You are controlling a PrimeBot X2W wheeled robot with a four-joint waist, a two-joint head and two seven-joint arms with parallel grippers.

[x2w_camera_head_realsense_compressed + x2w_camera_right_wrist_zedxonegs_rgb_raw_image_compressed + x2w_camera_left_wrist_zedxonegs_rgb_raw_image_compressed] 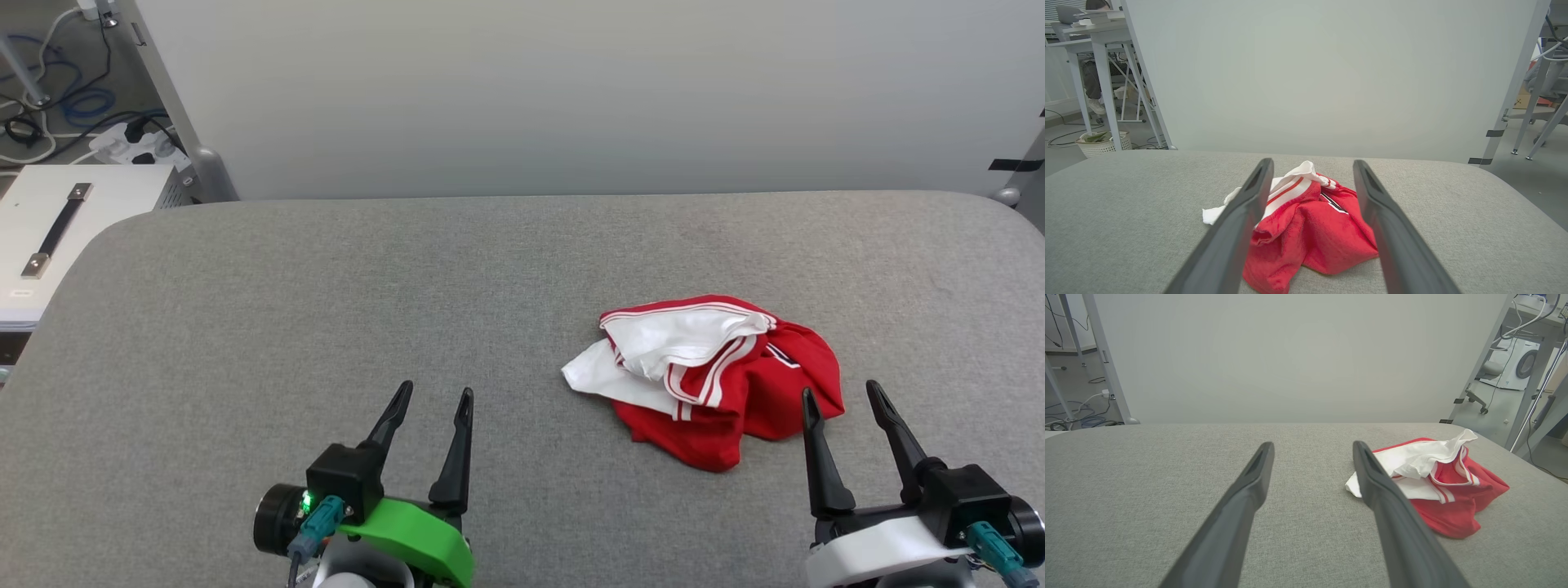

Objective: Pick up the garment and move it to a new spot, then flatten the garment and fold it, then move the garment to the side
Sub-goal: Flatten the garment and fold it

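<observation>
Now | garment (pixel 718 392) crumpled on bench (pixel 326 286), just ahead of right claw (pixel 841 390) | left claw (pixel 434 392) well aside; both spread wide, empty | likely soft, light, floppy: pinch a raised red fold.

You face a wide grey fabric-covered surface (pixel 326 286) with rounded corners, backed by a plain pale partition (pixel 571 98) on metal posts, under soft, even light. Off its left edge you have a white case (pixel 49 237) with a black strap handle, and behind it a white power strip (pixel 135 147) among blue and white cables on the grey floor (pixel 122 77). Past the partition's left end you can see a white woven basket (pixel 1104 145) by a metal-legged desk (pixel 1098 36), and past its right end a white front-loading machine (pixel 1521 367).
</observation>
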